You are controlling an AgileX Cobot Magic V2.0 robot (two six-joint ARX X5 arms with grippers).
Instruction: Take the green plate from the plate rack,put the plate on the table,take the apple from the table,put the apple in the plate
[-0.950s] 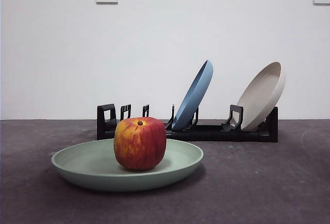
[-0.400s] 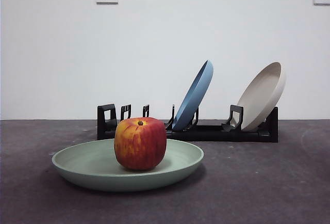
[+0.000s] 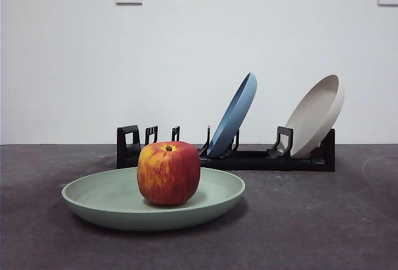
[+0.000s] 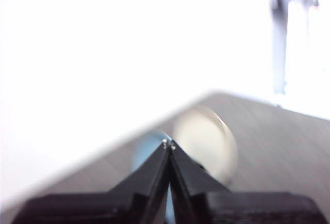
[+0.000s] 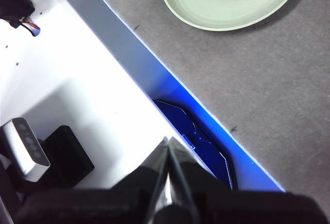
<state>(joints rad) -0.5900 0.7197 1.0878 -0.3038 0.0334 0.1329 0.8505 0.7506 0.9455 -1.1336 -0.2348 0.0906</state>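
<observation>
**Apple's sitting in the plate, both arms hanging back**

Going left to right: the green plate (image 3: 112, 203) is lying flat on the table (image 3: 323, 220) with the apple (image 3: 168, 173) sitting upright in it. Behind, the plate rack (image 3: 249, 158) is propping up a blue plate (image 3: 233, 116) and a beige plate (image 3: 317, 115) (both leaning). Left gripper (image 4: 169, 145) and right gripper (image 5: 166, 140) are each pinched closed, gripping nothing.

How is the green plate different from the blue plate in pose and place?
The green plate lies flat on the table; the blue plate stands tilted on edge in the plate rack. The green plate holds the apple; the blue plate holds nothing. Both are round and shallow.
</observation>
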